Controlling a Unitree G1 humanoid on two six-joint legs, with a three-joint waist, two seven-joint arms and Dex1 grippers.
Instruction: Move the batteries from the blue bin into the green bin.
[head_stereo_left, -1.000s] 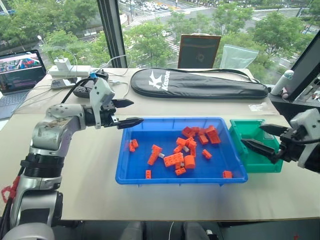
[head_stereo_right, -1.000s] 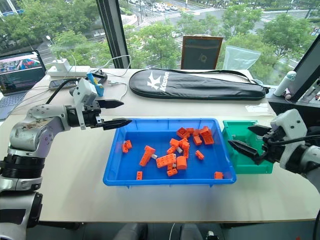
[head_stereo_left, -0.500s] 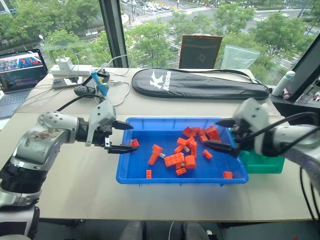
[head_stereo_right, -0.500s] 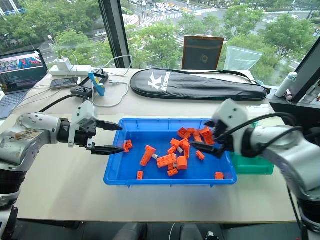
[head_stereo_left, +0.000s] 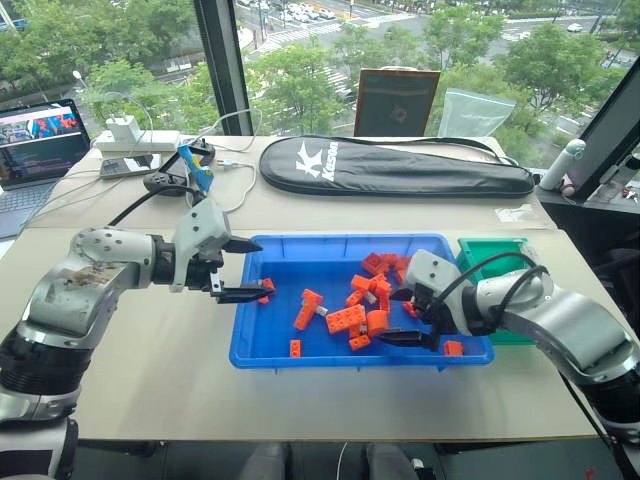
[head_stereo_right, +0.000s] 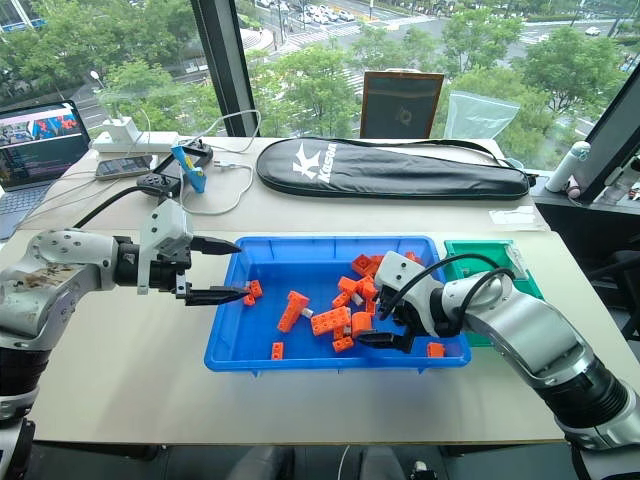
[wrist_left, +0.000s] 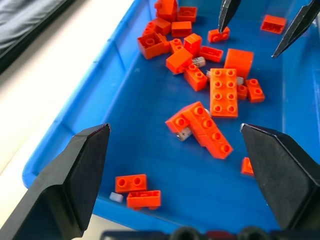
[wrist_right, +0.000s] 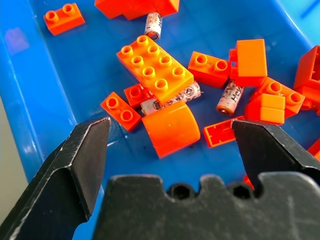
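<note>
Batteries (wrist_right: 231, 97) lie among orange bricks (head_stereo_left: 347, 319) in the blue bin (head_stereo_left: 280, 349) on the desk (head_stereo_left: 150, 370). Right end effector (head_stereo_left: 404, 317) hangs spread over the bin's right part, empty; left end effector (head_stereo_left: 247, 269), also spread and empty, at its left rim. Green bin (head_stereo_left: 490, 248) sits just right.

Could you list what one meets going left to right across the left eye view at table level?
Laptop → left pincer → blue bin → right pincer → green bin.
</note>
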